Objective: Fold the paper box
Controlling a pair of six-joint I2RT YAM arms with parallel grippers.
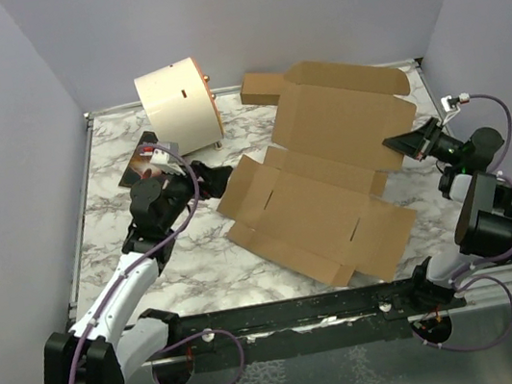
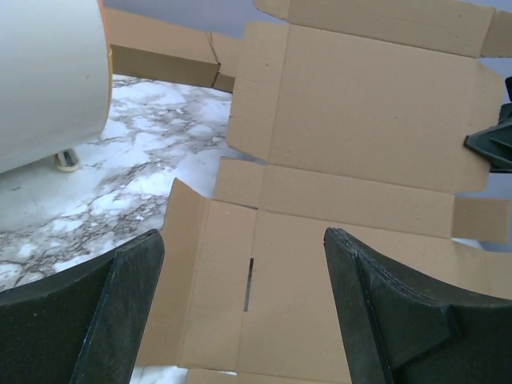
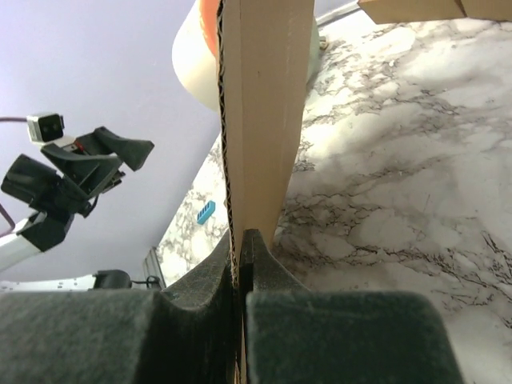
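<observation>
A large flat-cut paper box (image 1: 332, 180) of plain brown cardboard lay unfolded across the middle and right of a white marbled table (image 1: 125, 164), seen from above. Its near panels rested flat on the table, with side flaps spread toward the near edge, while its far panel, with a long top flap, stood tilted up toward the far right corner. The right fingers (image 3: 200, 296) were pressed together on the right edge of that raised part, and the wrist view showed the corrugated edge running straight up from between them, pinched tight. The left fingers (image 2: 120, 312) stood wide apart with nothing held between them, just beside the box's left edge, about midway along the table. Their own camera looked out past both fingers at a flat panel with a narrow slot, a small side flap lifted at its left, and the upright panel beyond. Whether either left finger touched the cardboard could not be told. A cream drum (image 1: 177, 107) lay on its side near the far left corner, well apart from the box's flat panels. A smaller brown box (image 1: 261, 87) sat at the far edge, between the drum and the raised panel's top flap.
</observation>
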